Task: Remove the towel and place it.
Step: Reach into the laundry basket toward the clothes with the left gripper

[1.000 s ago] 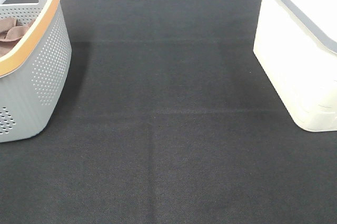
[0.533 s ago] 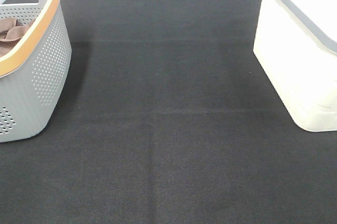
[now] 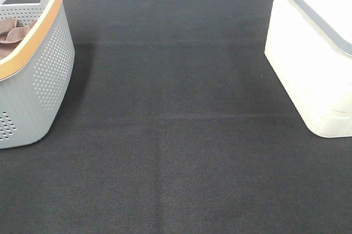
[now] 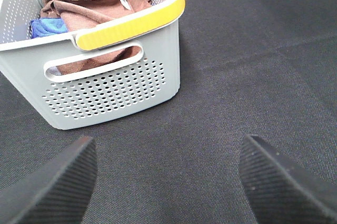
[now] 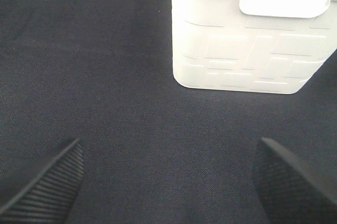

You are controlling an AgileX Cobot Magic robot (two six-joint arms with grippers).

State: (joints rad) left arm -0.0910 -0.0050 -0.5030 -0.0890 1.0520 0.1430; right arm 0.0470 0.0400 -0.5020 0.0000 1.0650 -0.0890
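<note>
A reddish-brown towel (image 4: 100, 0) with a small white tag lies crumpled inside the grey perforated basket (image 4: 110, 87) with a yellow rim. In the exterior high view a bit of brown cloth (image 3: 12, 33) shows in that basket (image 3: 38, 74) at the far left. My left gripper (image 4: 168, 182) is open and empty, well above the black mat, in front of the basket's handle side and apart from it. My right gripper (image 5: 168, 182) is open and empty, facing the white bin (image 5: 247, 40). Neither gripper shows in the exterior high view.
A blue cloth (image 4: 46, 26) lies in the basket beside the brown one. The white bin with a grey rim (image 3: 313, 53) stands at the right edge. A black mat (image 3: 176, 135) covers the table between the two containers.
</note>
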